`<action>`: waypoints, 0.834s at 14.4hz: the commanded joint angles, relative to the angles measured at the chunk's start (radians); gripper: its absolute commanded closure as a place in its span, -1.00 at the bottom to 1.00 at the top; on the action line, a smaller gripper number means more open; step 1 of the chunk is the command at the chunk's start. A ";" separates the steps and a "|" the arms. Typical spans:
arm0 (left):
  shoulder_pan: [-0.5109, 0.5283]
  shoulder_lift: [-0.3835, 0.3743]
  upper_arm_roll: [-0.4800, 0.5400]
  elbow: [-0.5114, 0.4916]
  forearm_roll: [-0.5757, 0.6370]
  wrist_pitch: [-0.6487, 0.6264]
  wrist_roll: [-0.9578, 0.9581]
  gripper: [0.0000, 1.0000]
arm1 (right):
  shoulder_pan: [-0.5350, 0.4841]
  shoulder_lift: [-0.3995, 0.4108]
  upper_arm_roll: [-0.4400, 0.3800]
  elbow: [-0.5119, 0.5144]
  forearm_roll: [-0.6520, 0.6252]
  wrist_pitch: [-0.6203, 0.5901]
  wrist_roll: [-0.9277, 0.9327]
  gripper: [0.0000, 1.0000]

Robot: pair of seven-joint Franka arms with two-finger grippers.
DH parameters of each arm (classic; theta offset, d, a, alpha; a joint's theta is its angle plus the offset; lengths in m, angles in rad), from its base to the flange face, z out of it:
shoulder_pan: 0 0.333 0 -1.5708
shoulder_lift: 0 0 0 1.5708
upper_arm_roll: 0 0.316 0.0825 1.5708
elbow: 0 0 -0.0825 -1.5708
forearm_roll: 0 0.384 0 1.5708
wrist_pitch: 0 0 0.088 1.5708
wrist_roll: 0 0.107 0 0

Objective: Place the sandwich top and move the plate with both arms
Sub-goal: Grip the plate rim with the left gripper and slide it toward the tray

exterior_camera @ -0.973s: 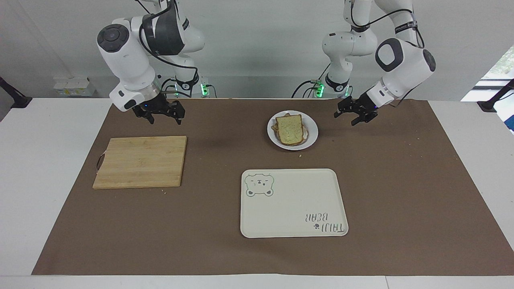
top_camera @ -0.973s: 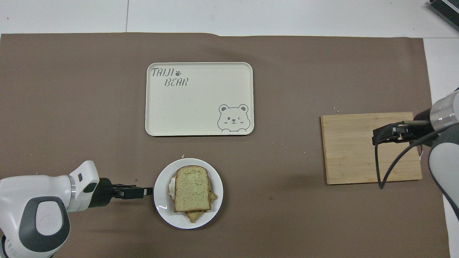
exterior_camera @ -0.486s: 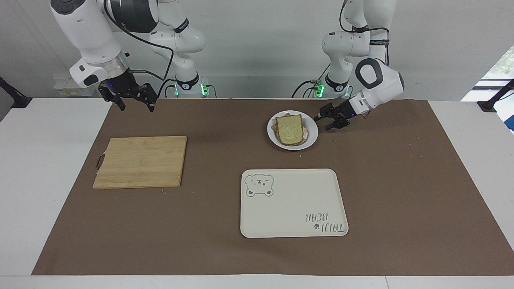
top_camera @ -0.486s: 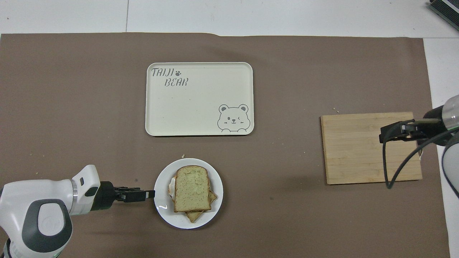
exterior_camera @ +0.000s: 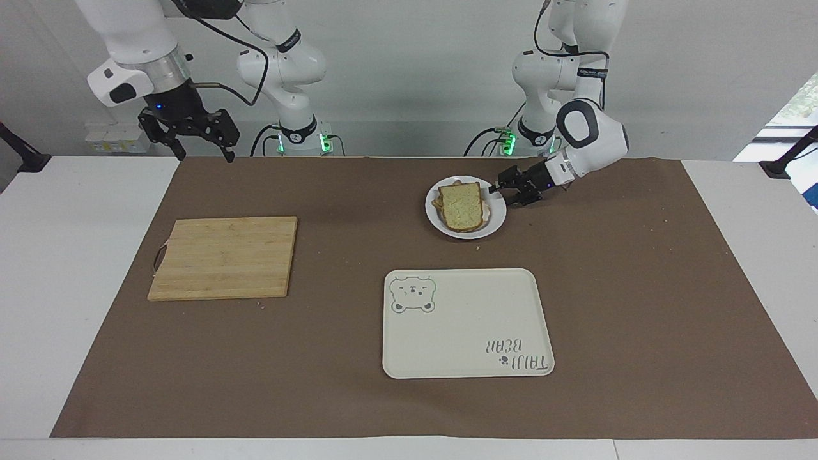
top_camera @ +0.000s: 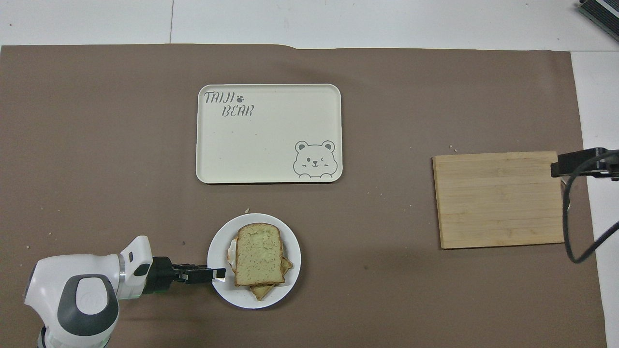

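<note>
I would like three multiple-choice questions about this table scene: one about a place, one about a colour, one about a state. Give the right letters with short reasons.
1. Where is the sandwich top?
A. on the wooden board
B. on the stack on the plate
C. on the bear tray

2. What colour is the plate?
A. white
B. blue
C. black

3. How is the right gripper?
A. shut on the bread
B. resting on the board
C. open, raised in the air

Answers:
1 B: the slice lies on top of the sandwich, and both the wooden board and the bear tray carry nothing.
2 A: its bare rim is glossy white.
3 C: its fingers stand apart, holding nothing, above the table edge at the right arm's end.
</note>
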 commanded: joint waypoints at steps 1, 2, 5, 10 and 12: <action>-0.020 -0.013 0.010 -0.031 -0.026 0.022 0.024 -0.03 | -0.005 -0.015 0.007 -0.005 -0.007 -0.012 -0.023 -1.00; -0.021 -0.013 0.010 -0.034 -0.026 0.014 0.024 0.29 | -0.005 -0.013 0.011 -0.002 -0.016 -0.016 -0.015 -1.00; -0.026 -0.012 0.010 -0.042 -0.026 -0.034 0.024 1.00 | -0.005 -0.018 0.007 -0.009 -0.008 -0.007 -0.023 -1.00; 0.020 0.009 0.011 -0.027 -0.032 -0.047 0.022 1.00 | -0.005 -0.021 0.008 -0.020 -0.010 -0.002 -0.024 -1.00; 0.037 0.034 0.013 0.015 -0.038 -0.095 0.016 1.00 | -0.005 -0.032 0.008 -0.037 -0.010 -0.002 -0.023 -1.00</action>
